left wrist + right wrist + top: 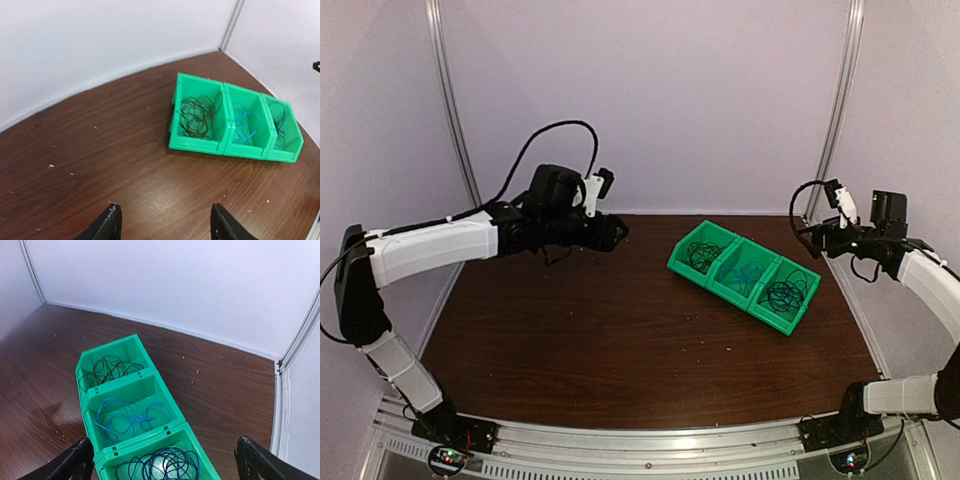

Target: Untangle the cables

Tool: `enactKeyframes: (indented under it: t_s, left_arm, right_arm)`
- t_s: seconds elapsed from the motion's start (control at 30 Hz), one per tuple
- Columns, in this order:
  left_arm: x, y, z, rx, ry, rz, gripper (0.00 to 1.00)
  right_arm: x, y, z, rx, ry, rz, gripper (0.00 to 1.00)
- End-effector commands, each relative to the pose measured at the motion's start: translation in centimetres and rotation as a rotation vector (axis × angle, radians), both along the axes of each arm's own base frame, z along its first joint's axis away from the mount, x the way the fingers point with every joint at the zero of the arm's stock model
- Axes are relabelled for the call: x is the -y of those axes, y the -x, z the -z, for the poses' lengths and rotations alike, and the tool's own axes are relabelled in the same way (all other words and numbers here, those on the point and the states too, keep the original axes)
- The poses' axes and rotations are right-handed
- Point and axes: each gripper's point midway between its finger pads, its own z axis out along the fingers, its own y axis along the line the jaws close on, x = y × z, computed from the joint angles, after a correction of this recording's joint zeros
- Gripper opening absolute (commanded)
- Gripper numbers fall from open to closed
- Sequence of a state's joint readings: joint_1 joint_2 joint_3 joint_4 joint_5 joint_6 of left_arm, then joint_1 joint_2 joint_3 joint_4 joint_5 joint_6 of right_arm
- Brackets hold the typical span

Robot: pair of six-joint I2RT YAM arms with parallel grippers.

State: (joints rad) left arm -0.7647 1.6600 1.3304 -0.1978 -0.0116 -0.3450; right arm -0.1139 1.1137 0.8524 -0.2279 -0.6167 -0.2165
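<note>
While both arms hang above the table (620,340), the cables lie inside a row of three joined green bins (728,293) that sits toward 2 o'clock from the table's middle in the top view, the row slanting from 10 o'clock to 4 o'clock. At the 10 o'clock end, black cables (703,256) fill the first bin in loose overlapping loops. The middle bin holds a blue cable (748,272) in a few open loops. The 4 o'clock bin holds a denser coil (787,293) in which blue and black strands overlap; whether they are knotted together cannot be told. The left gripper (613,232) hovers over the table at about 11 o'clock, well apart from the bins, which lie toward its 3 o'clock. Its wrist view shows its two fingers (107,226) spread apart and empty above bare wood, with the bins ahead at 1 o'clock and a few pale specks (50,166) scattered on the table. The right gripper (817,238) hangs at the table's 3 o'clock side, near the coil's end of the row. Its fingers (75,462) stand wide apart and empty in its wrist view, with the coil's bin between them and the row running off toward 11 o'clock
</note>
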Motion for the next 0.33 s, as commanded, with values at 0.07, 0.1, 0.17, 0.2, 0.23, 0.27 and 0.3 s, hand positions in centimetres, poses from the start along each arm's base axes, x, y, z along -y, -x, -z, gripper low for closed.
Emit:
enactKeyframes:
  t_s: [0.07, 0.1, 0.17, 0.2, 0.23, 0.27, 0.3]
  left_arm:
    - [-7.9, -0.9, -7.3, 0.242, -0.050, -0.205, 0.69]
    - [-8.6, -0.8, -8.0, 0.276, -0.049, -0.222, 0.71]
    - [-9.8, -0.8, -8.5, 0.328, -0.062, -0.253, 0.72]
    - [-10.3, -0.8, -8.2, 0.344, -0.071, -0.271, 0.72]
    - [-10.8, -0.8, -7.7, 0.355, -0.076, -0.291, 0.72]
    - [-11.3, -0.9, -7.2, 0.361, -0.078, -0.308, 0.72]
    - [-11.6, -0.9, -6.7, 0.367, -0.070, -0.320, 0.72]
  right_arm:
    - [0.9, -0.3, -8.8, 0.200, -0.025, 0.075, 1.00]
    - [1.0, -0.2, -9.6, 0.215, -0.027, 0.081, 1.00]
    - [0.9, 0.3, -10.8, 0.241, -0.031, 0.081, 1.00]
    - [0.8, 0.3, -10.9, 0.242, -0.039, 0.079, 1.00]
    - [0.7, 0.4, -10.7, 0.231, -0.049, 0.073, 1.00]
    - [0.5, 0.5, -10.5, 0.225, -0.056, 0.065, 1.00]
    - [0.4, 0.5, -10.2, 0.223, -0.065, 0.061, 1.00]
